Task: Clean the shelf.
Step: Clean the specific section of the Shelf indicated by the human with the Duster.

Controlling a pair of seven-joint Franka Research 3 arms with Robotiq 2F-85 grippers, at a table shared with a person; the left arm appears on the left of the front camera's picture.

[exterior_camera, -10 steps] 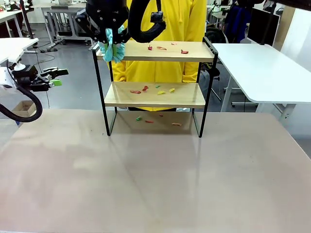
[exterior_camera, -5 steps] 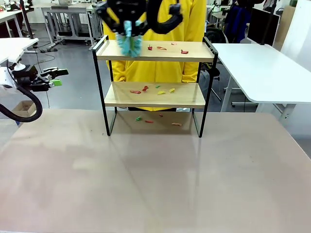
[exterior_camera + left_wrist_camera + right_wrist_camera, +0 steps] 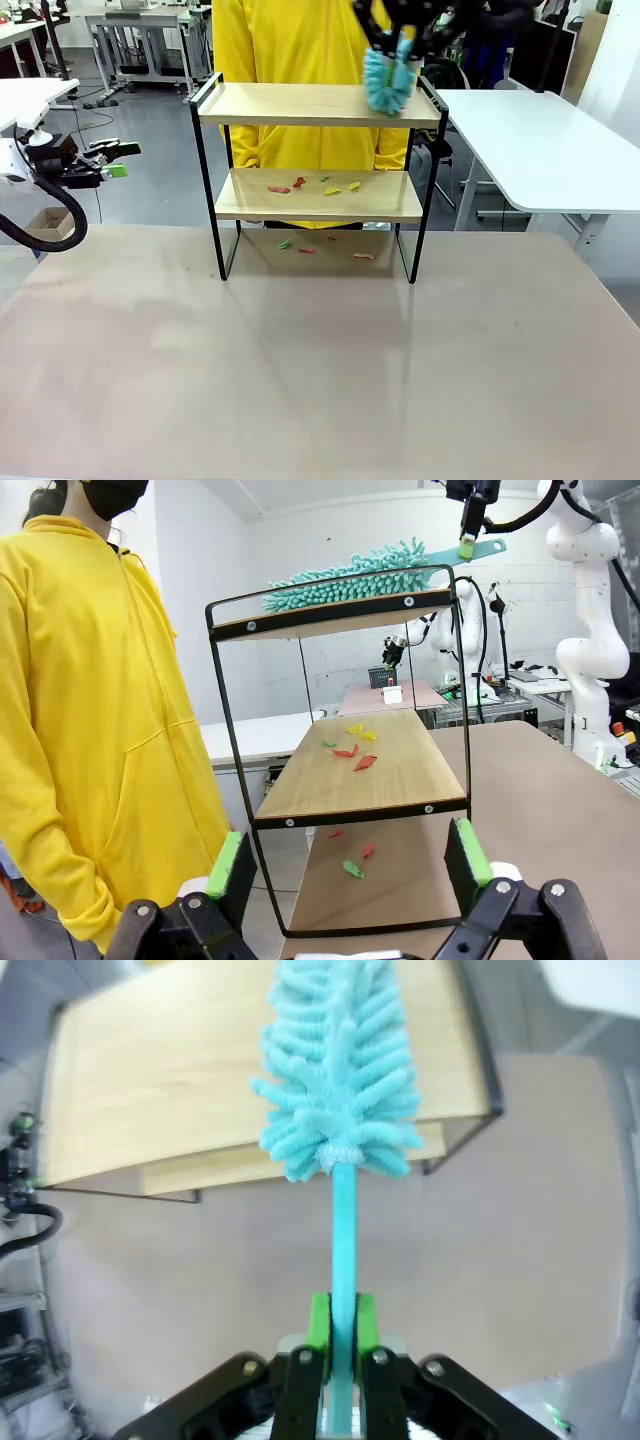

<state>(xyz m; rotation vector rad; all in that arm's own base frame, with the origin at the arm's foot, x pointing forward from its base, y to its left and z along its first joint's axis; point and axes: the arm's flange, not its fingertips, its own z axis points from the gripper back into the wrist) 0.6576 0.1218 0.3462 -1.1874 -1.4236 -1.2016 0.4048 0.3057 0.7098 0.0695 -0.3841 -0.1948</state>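
The small 2-tier shelf (image 3: 290, 103) of light wood boards on a thin black metal frame stands at the far middle of my beige table (image 3: 300, 380), upright on its legs. I judge it light but stiff. A hard sideways push could slide or tip it, so if it needs steadying I would take it by a raised side rail or a leg, not by a board edge.

On its top board, at the right end just inside the rail, lies the head of 1 teal fluffy duster (image 3: 388, 85). It is soft and will give under pressure, and its thin flat handle may flex. My right gripper (image 3: 335, 1325) is clamped on that handle, green pads pressed to both sides, coming down from above the shelf. The top board looks bare to me.

On the lower board I count 5 small coloured scraps (image 3: 331, 190): 2 red, 2 yellow, 1 green. 3 more floor-level scraps (image 3: 306, 249) lie on the table under the shelf.

My left gripper (image 3: 118, 160) hangs well off to the left with its fingers spread wide and nothing between them. 1 person in a yellow hoodie (image 3: 300, 40) stands just behind the shelf.
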